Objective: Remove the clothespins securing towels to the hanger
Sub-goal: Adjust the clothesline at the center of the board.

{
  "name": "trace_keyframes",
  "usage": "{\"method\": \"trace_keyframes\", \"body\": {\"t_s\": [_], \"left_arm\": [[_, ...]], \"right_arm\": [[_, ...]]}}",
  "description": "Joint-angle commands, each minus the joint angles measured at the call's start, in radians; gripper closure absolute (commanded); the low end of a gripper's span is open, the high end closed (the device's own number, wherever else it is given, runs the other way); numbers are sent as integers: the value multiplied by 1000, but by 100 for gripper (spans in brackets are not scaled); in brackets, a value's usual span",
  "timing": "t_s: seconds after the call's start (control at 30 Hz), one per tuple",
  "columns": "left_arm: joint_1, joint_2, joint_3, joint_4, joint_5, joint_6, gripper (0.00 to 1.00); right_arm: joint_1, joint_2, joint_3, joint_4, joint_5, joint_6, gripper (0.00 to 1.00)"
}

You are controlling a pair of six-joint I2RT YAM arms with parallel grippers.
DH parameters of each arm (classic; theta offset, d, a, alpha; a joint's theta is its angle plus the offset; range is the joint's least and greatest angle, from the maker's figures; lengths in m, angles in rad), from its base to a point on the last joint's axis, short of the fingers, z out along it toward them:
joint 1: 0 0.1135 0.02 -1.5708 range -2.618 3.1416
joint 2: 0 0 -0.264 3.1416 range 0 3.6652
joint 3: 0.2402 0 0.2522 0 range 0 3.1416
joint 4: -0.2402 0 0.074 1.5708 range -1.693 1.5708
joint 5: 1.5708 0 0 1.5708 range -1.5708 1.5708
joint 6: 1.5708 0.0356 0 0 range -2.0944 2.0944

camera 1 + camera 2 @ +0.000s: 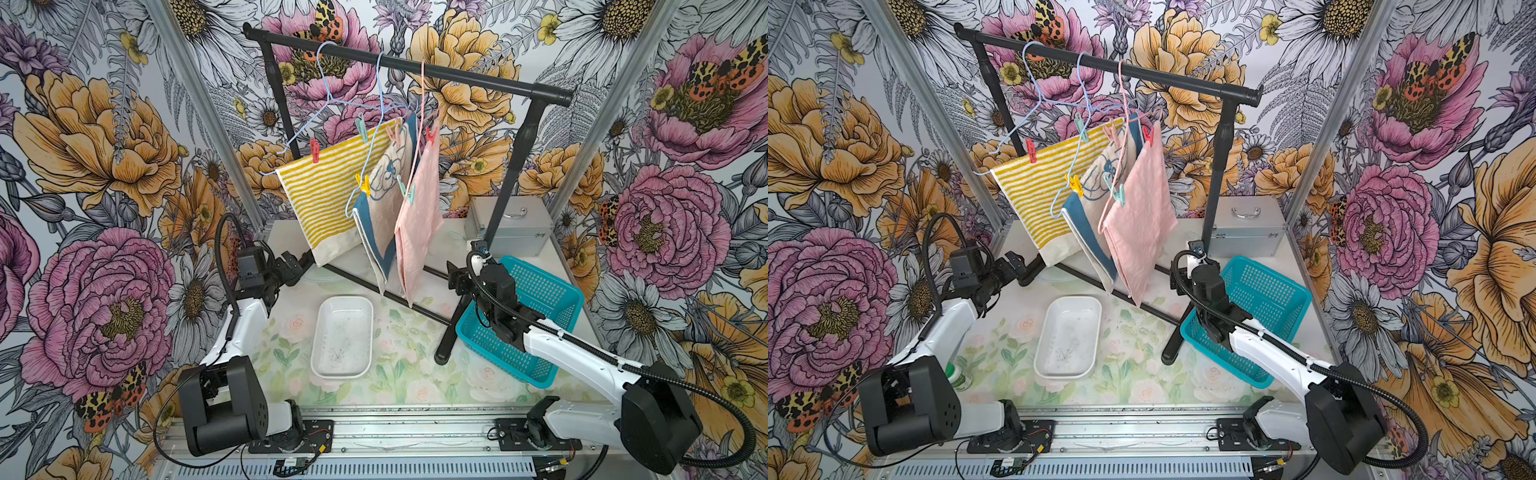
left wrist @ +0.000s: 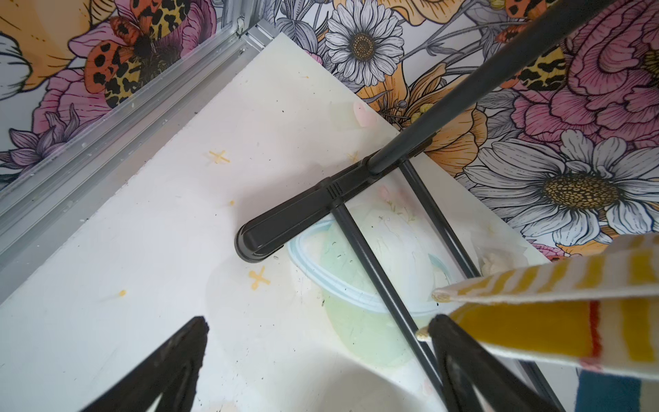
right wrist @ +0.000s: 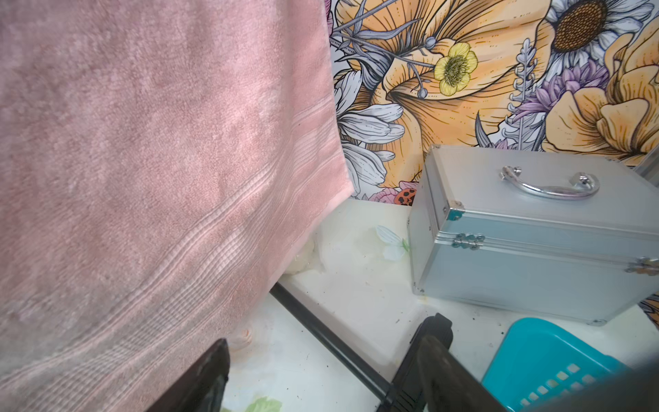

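Towels (image 1: 332,187) hung at 12 o'clock, clothespins (image 1: 314,149) on | left gripper (image 1: 293,264) at 10, released | right gripper (image 1: 455,279) at 2, released

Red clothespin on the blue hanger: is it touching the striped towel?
Touching. Both top views show the red clothespin clamped on the striped towel.

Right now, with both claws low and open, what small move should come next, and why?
Probably lift the right claw up to the mint clothespin on the pink towel's near edge. That claw hangs open and empty beside the towel's lower part, well below every clip, and this one looks nearest to it.
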Motion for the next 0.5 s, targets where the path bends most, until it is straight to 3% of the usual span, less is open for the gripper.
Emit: {"method": "trace_keyframes", "body": {"t_s": [0.0, 0.47], "left_arm": [[12, 4, 32, 39, 11, -3, 1], [25, 7, 40, 52, 21, -4, 1]], "right_arm": [[-13, 35, 61, 48, -77, -16, 17], [-85, 190, 252, -54, -188, -98, 16]]}}
